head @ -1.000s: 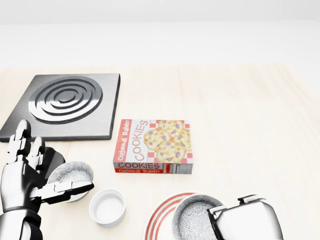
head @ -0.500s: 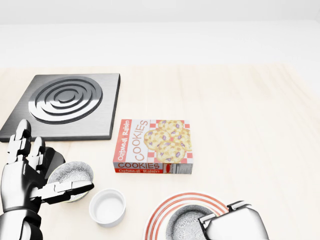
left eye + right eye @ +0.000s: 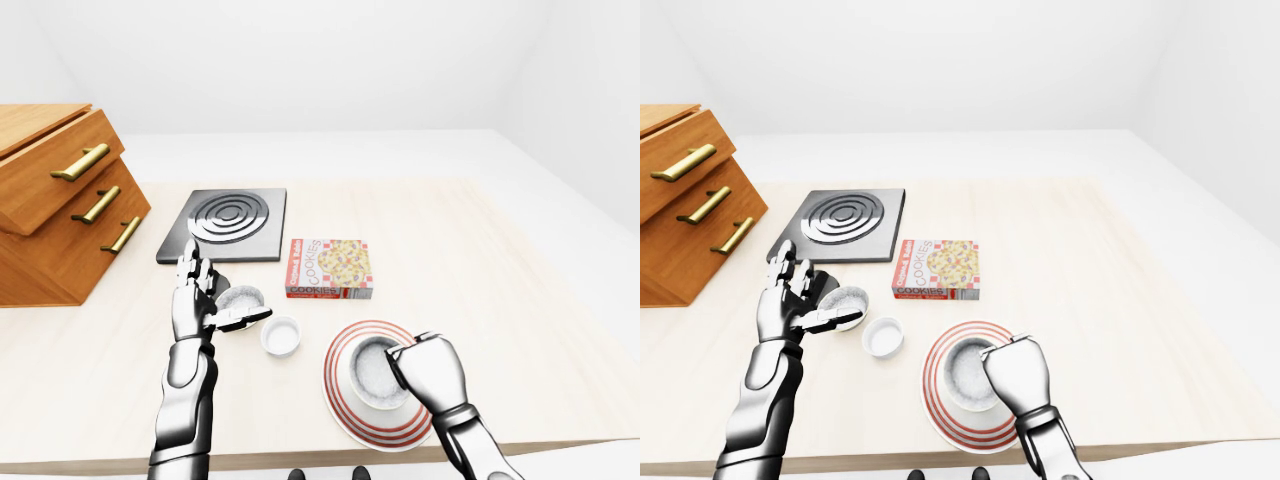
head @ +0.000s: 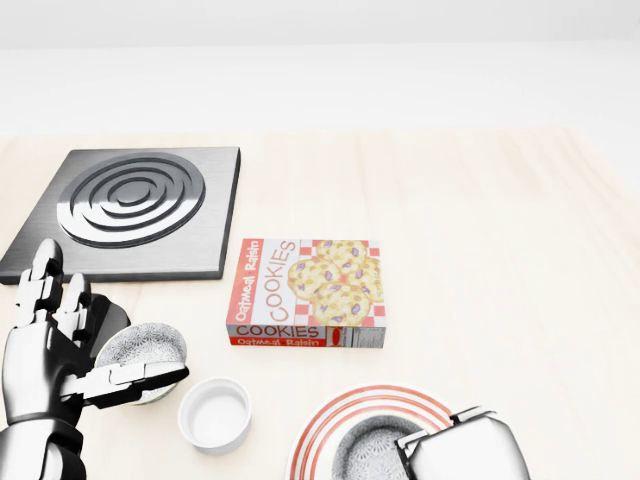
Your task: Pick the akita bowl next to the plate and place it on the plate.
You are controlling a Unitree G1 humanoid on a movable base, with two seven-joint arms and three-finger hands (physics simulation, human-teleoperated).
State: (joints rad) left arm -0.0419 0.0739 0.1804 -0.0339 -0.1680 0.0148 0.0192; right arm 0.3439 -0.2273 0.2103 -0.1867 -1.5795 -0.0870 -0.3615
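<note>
The red-striped plate (image 3: 348, 416) lies at the bottom of the left-eye view. A grey speckled akita bowl (image 3: 368, 368) sits over the plate's middle, upright. My right hand (image 3: 412, 356) is shut on the bowl's right rim and hides that side. In the head view the same bowl (image 4: 362, 448) and plate (image 4: 328, 414) are cut off by the bottom edge. A second akita bowl (image 3: 240, 297) stands on the table to the left. My left hand (image 3: 215, 300) stays open beside it, thumb over its near rim, fingers upright.
A small white ramekin (image 3: 280, 335) stands between the second bowl and the plate. A cookies box (image 3: 329, 267) lies above the plate, a black stove burner (image 3: 226, 222) further up left, and a wooden drawer cabinet (image 3: 55, 205) at the far left.
My right hand has carried the akita bowl down and slightly left, so it now sits lower over the plate's middle and more of the striped rim shows. The left hand has not moved.
</note>
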